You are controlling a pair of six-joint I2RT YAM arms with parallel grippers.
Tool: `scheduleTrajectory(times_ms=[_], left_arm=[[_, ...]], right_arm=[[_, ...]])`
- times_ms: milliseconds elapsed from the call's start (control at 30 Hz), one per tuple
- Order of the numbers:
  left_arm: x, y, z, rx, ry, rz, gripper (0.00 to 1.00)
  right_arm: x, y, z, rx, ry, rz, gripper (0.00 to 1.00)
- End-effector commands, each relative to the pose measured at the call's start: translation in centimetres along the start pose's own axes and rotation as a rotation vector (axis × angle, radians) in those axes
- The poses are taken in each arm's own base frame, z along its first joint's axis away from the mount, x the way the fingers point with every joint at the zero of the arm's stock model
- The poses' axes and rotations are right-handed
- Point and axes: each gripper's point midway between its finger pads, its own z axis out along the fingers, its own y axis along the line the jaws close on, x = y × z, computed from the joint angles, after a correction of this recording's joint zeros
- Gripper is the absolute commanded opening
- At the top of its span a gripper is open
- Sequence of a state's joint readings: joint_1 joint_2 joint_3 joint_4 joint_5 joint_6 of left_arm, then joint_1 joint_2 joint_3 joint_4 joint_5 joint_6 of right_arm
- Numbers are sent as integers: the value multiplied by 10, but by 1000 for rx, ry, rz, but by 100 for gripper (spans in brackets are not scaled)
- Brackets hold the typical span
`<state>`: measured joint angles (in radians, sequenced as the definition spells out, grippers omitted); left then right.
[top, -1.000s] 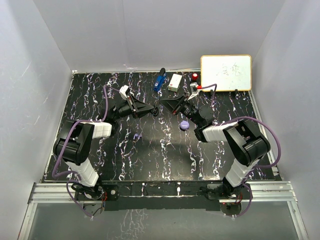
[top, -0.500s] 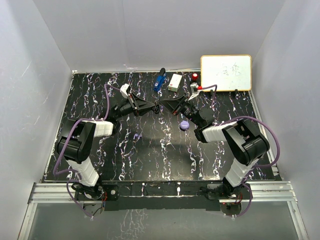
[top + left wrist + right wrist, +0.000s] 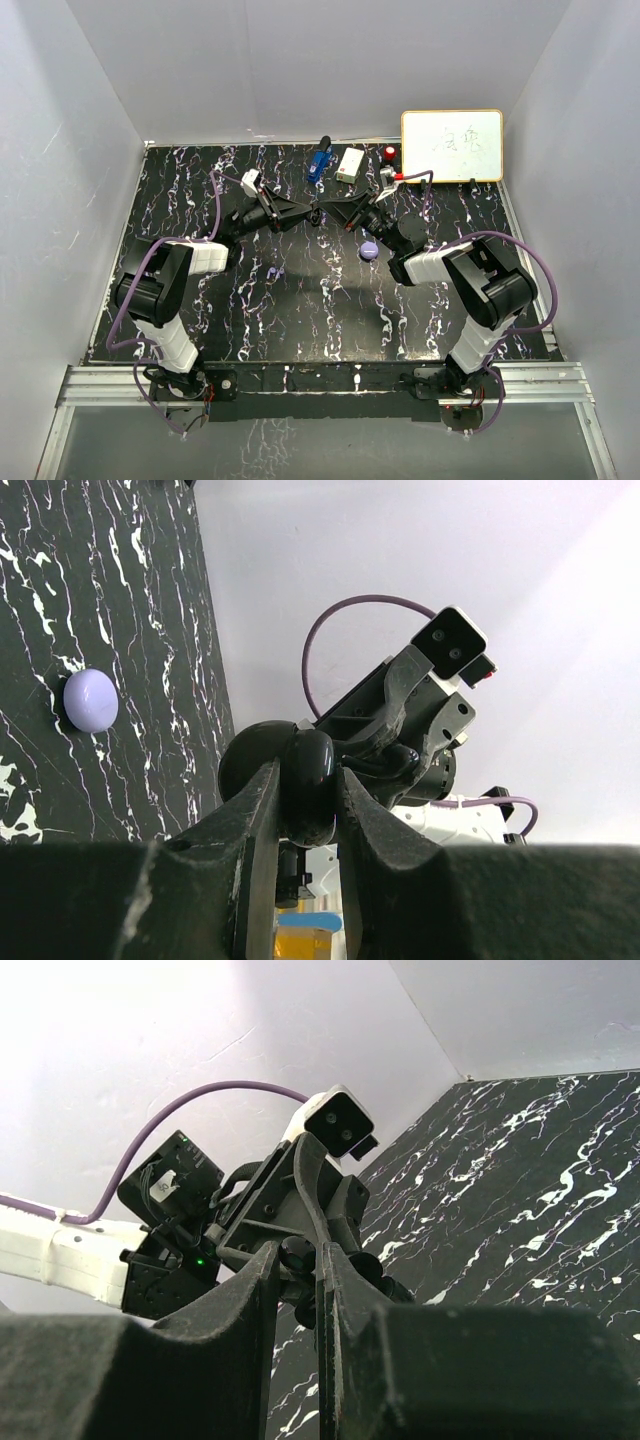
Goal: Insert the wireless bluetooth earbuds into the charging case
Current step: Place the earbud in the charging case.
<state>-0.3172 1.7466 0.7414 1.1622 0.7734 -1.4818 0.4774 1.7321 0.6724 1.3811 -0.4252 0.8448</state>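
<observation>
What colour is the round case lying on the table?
The case is pale lilac, clearest in the left wrist view.

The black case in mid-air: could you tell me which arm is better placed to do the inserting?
Right, probably. The left fingers clamp the black case, so that arm serves as holder; the right fingers, shut, point at it. What they pinch, if anything, is unclear.

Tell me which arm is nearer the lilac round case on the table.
Right. The right arm runs just beside the lilac case; the left arm ends farther off, up-left of it, gripping a black case.
</observation>
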Motion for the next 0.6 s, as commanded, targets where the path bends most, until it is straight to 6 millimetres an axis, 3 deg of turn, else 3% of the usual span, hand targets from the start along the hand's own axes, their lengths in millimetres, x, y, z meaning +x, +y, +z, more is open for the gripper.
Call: scheduleTrajectory(times_ms=[0,567], left_arm=[[-3,-25,5,52,-7,46,0],[-2,-34,8,63,-18,57,0]], right_arm=[[-9,11,4,-43,-37,-21,0],[4,-3,6,-1,-9,-12,0]])
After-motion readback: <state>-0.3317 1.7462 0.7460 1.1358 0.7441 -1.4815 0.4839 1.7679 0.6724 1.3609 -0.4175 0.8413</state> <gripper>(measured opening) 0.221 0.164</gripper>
